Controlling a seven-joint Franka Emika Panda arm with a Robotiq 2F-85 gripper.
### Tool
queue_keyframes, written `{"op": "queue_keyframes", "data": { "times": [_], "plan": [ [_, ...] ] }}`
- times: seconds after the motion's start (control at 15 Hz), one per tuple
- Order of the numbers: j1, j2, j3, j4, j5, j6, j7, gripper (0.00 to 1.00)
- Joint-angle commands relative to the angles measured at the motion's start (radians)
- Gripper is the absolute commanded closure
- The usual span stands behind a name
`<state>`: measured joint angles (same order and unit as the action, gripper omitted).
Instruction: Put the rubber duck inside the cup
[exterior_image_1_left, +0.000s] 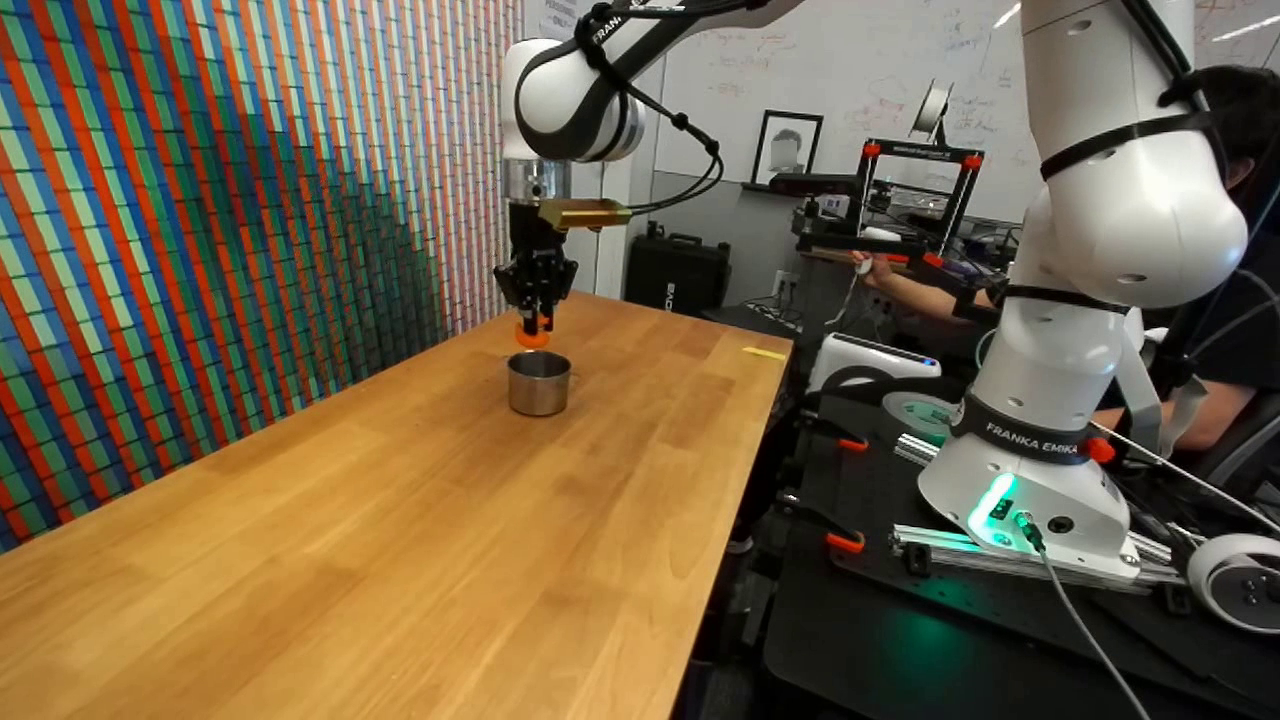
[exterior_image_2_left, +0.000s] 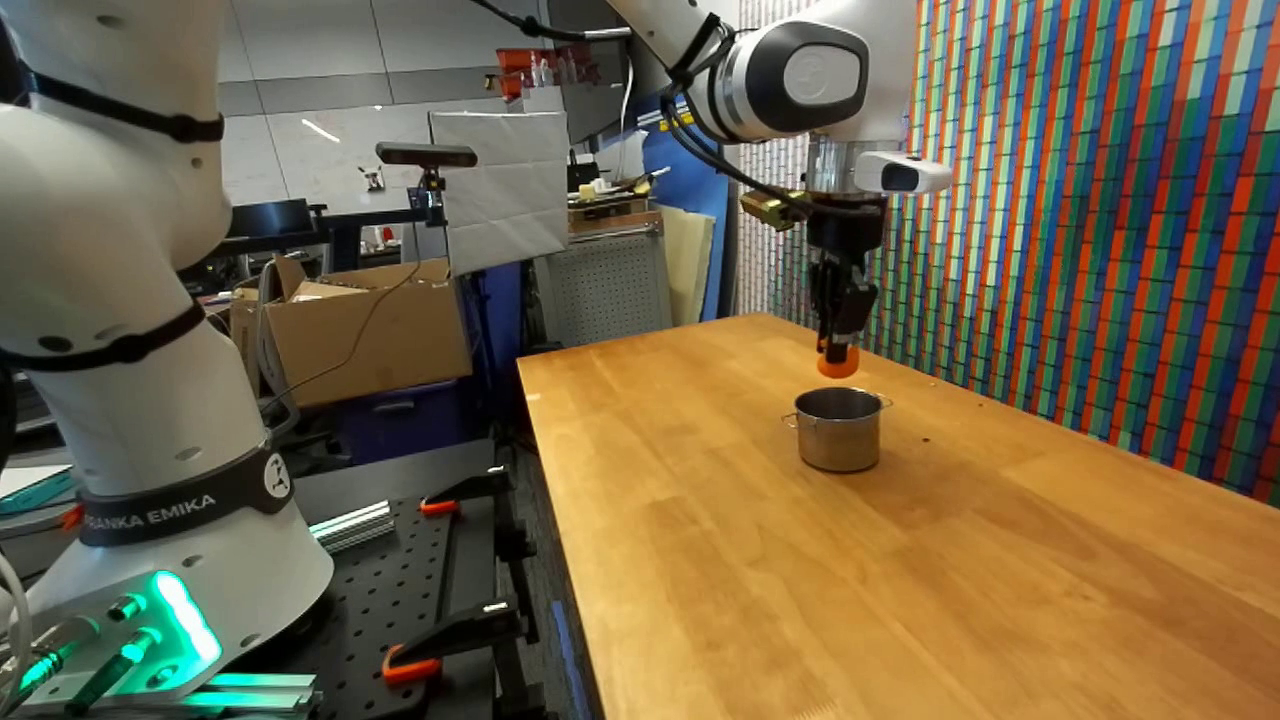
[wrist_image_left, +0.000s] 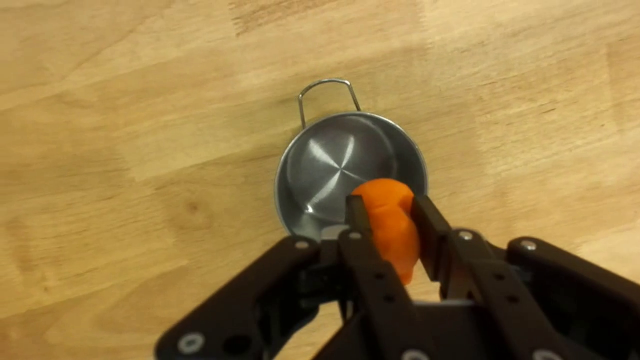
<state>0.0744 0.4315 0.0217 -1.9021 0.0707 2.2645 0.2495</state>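
The rubber duck (wrist_image_left: 392, 230) is a small orange rounded toy between my gripper's fingers. My gripper (wrist_image_left: 386, 205) is shut on it, with a black pad against each side. The cup (wrist_image_left: 325, 170) is a short shiny metal pot with thin wire handles, upright on the table and empty inside. In the wrist view the duck overlaps the lower right part of the cup's opening, and the fingers hide the cup's near rim. In both exterior views the duck (exterior_image_1_left: 533, 338) (exterior_image_2_left: 838, 364) hangs a little above the level of the cup's rim, apart from the cup (exterior_image_1_left: 539, 393) (exterior_image_2_left: 840, 443).
The cup stands on a wooden table (exterior_image_1_left: 480, 540). A colourful striped wall (exterior_image_2_left: 1090, 240) runs along the table's long side. The robot base (exterior_image_1_left: 1030, 480) stands on a black bench across a gap from the table. A yellow tape strip (exterior_image_1_left: 764, 353) lies near the table's edge.
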Motion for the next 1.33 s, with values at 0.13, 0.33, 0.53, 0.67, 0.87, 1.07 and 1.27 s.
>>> {"op": "queue_keyframes", "data": {
  "times": [0.13, 0.33, 0.53, 0.67, 0.87, 1.07, 1.27],
  "plan": [
    [0.006, 0.034, -0.028, 0.015, -0.026, 0.008, 0.018, 0.39],
    [0.002, 0.033, -0.03, 0.024, -0.022, -0.001, 0.007, 0.16],
    [-0.006, 0.018, -0.022, 0.052, -0.01, -0.038, -0.015, 0.0],
    [-0.011, 0.008, -0.017, 0.076, -0.008, -0.075, -0.037, 0.0],
    [-0.019, -0.003, -0.008, 0.127, -0.007, -0.188, -0.098, 0.0],
    [-0.028, -0.005, 0.003, 0.185, 0.005, -0.317, -0.173, 0.0],
    [-0.014, -0.002, -0.006, 0.17, -0.011, -0.295, -0.154, 0.0]
  ]
}}
